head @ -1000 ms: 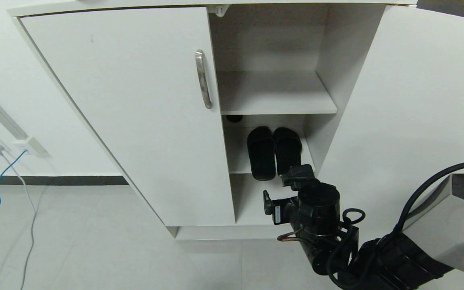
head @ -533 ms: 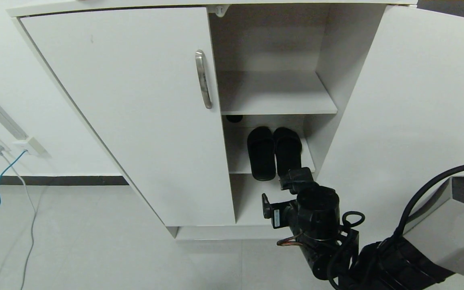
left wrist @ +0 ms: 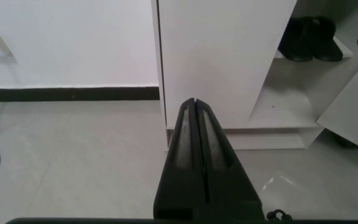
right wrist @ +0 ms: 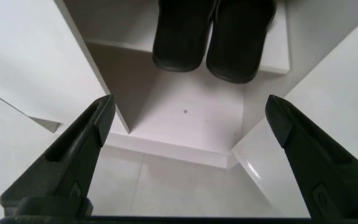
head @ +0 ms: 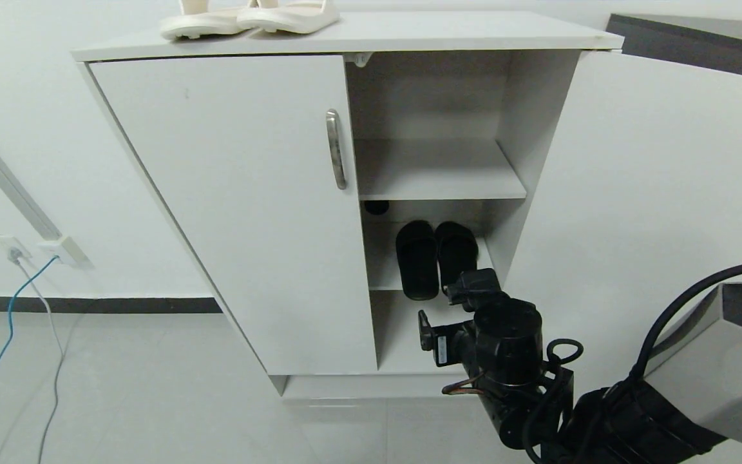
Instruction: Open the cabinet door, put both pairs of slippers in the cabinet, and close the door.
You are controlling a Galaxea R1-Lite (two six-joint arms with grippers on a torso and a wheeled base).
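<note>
Cream foam slippers (head: 287,22) atop cabinet (head: 474,32) look light, soft, bendy; pinch both by their straps. Right hand (right wrist: 188,118) gapes wide, empty; left hand (left wrist: 194,112) is pressed closed.

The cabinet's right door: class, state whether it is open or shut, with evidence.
Open. The right door stands swung out, baring the shelves and the black slippers inside; the left door is shut.

matt white board cabinet (head: 229,193), brushed metal handle (head: 336,149), matt black slippers (head: 435,258), glossy tiled floor (head: 152,399).
</note>
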